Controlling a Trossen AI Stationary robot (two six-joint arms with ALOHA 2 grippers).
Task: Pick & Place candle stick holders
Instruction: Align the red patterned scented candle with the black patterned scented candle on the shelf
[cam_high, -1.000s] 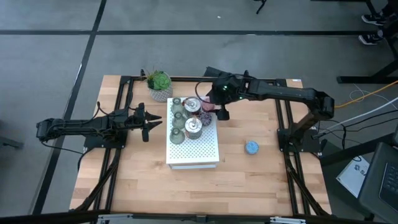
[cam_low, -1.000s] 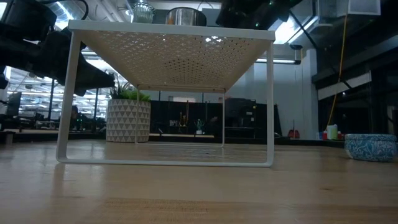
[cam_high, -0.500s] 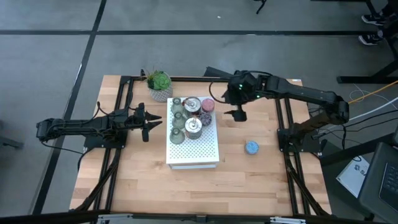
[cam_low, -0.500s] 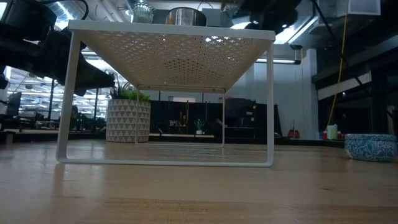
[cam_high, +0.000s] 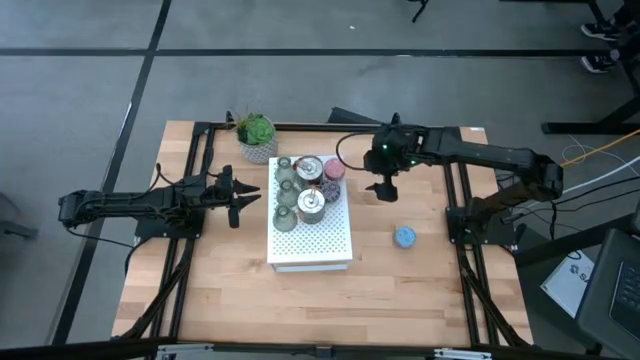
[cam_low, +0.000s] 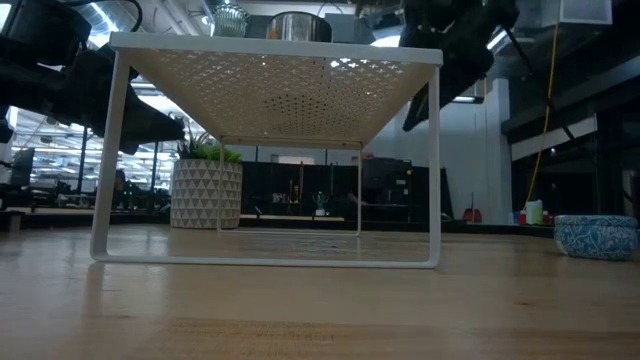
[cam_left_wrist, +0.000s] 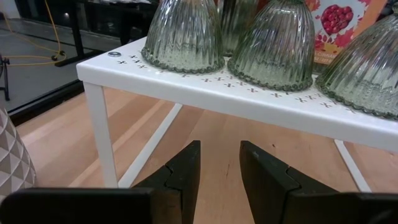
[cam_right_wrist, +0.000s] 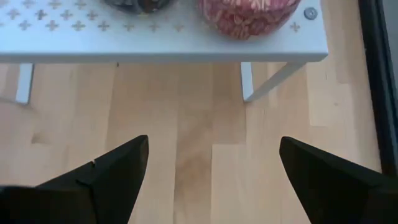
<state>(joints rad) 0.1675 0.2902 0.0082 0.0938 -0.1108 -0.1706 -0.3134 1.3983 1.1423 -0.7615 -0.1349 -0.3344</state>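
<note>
From above, the white perforated stand (cam_high: 311, 236) sits mid-table with most of the candle stick holders clustered at its far end: three olive-green glass holders (cam_high: 285, 190) in a row along its left side, two silvery metal holders (cam_high: 311, 203), a pink holder (cam_high: 334, 169) at the far right corner and a purple holder (cam_high: 330, 188) just beside it. The blue holder (cam_high: 404, 237) rests alone on the wooden table (cam_high: 230, 300), well apart to the right of the stand. The right gripper (cam_high: 384, 189) hangs just right of the stand's far end, empty; the left gripper (cam_high: 244, 199) waits left of the stand, near a potted plant (cam_high: 257, 135). At table height, the blue holder (cam_low: 596, 236) sits at the right edge, the stand (cam_low: 275, 70) fills the middle. The left wrist camera shows its fingers (cam_left_wrist: 180, 177) slightly parted, holding nothing, facing the green glass holders (cam_left_wrist: 185, 36). The right wrist camera shows its fingers (cam_right_wrist: 112, 168) spread wide over bare wood, the pink holder (cam_right_wrist: 249, 15) on the stand's corner ahead.
</note>
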